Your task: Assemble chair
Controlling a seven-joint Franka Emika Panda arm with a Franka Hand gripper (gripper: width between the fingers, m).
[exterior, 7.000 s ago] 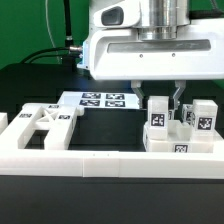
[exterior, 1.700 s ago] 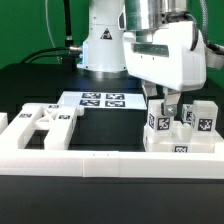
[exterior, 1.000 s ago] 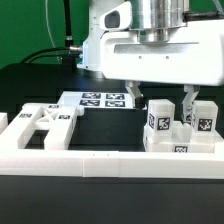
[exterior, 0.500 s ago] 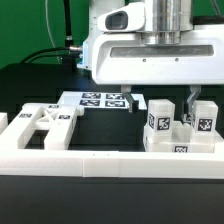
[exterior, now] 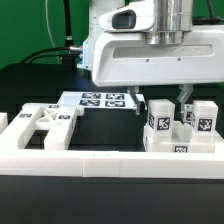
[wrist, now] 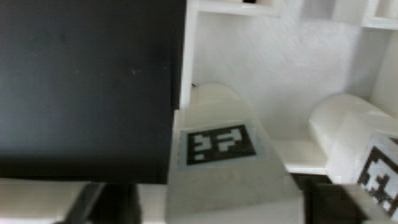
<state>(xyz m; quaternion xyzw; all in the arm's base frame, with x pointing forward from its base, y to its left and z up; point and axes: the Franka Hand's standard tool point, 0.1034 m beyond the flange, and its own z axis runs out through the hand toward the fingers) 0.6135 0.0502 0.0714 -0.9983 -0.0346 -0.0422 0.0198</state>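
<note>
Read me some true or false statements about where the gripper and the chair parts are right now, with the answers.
1. The gripper hangs over the upright blocks at the exterior view's right. True.
2. A block is held up in the air. False: every block stands down among the others.
3. The marker board lies flat on the table behind the parts. True.
4. The frame part sits under the gripper. False: it lies at the exterior view's left, away from the gripper.
5. The fingers come down on either side of one tagged block. True.
</note>
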